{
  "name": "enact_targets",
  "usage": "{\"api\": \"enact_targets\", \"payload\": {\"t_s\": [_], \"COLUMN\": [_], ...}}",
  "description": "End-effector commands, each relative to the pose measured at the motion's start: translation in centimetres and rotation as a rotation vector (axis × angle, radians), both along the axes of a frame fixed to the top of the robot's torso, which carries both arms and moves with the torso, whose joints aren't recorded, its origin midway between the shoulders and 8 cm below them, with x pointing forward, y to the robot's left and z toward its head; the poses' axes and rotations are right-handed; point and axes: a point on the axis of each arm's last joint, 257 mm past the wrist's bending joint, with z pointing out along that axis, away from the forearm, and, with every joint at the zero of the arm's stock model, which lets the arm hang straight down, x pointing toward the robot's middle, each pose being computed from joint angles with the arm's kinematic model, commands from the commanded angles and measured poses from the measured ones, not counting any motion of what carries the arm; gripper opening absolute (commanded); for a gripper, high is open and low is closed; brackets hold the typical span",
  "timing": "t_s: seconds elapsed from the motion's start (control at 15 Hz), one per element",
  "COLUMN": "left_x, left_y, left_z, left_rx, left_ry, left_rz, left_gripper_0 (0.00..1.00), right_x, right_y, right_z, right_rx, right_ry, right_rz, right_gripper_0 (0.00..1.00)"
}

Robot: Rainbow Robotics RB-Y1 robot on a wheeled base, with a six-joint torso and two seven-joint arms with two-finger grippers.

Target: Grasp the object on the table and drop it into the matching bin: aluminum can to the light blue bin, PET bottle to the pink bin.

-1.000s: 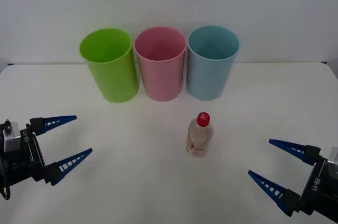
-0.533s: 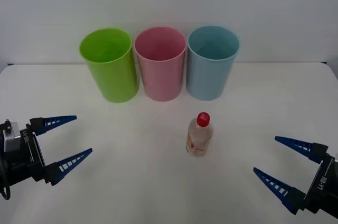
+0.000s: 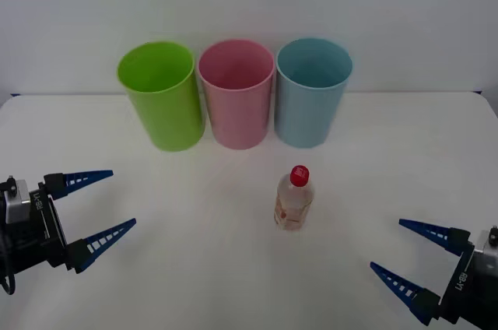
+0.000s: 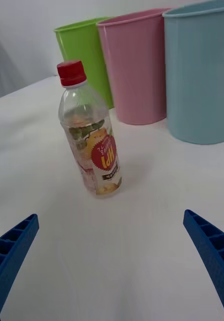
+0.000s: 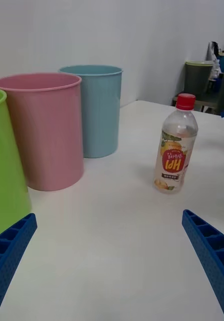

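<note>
From the front camera I see the bottle standing upright on the white bench, in front of the row of three bins and a little nearer the gap between the pink bin and the light blue bin. A lime green bin stands at the row's left end. My right hand sits low at the near right corner, fingers spread wide and holding nothing, well apart from the bottle. My left hand is parked at the near left, also spread and empty.

On the right wrist camera, the bottle stands ahead between my two blue fingers, a bit off toward one side. Its red cap is on and the orange-red label faces me. The pink bin and blue bin rise behind it.

On the left wrist camera, the bottle stands out to one side, with the pink bin and blue bin beyond.

I judge this to be the very start: the approach, with no grasp made. The right hand looks better lined up, so next I would drive it forward until the fingers straddle the bottle's body at label height, centre it, then close gently. The bottle is light and narrow, so a bump from one finger could tip it. After that comes a lift over the pink bin's rim.
</note>
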Motion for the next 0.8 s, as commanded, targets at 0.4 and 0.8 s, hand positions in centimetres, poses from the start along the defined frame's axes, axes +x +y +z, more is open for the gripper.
{"api": "enact_targets", "payload": {"t_s": [0.4, 0.8], "left_x": [0.0, 0.0], "left_y": [0.0, 0.0], "left_z": [0.0, 0.0], "left_rx": [0.000, 0.000], "left_ry": [0.000, 0.000], "left_rz": [0.000, 0.000], "left_gripper_0": [1.00, 1.00], "right_x": [3.3, 6.9], "right_y": [3.2, 8.8], "right_z": [-3.2, -3.3], "right_rx": [0.036, 0.026], "right_ry": [-0.023, -0.068], "right_rz": [-0.005, -0.015], "right_gripper_0": [1.00, 1.00]}}
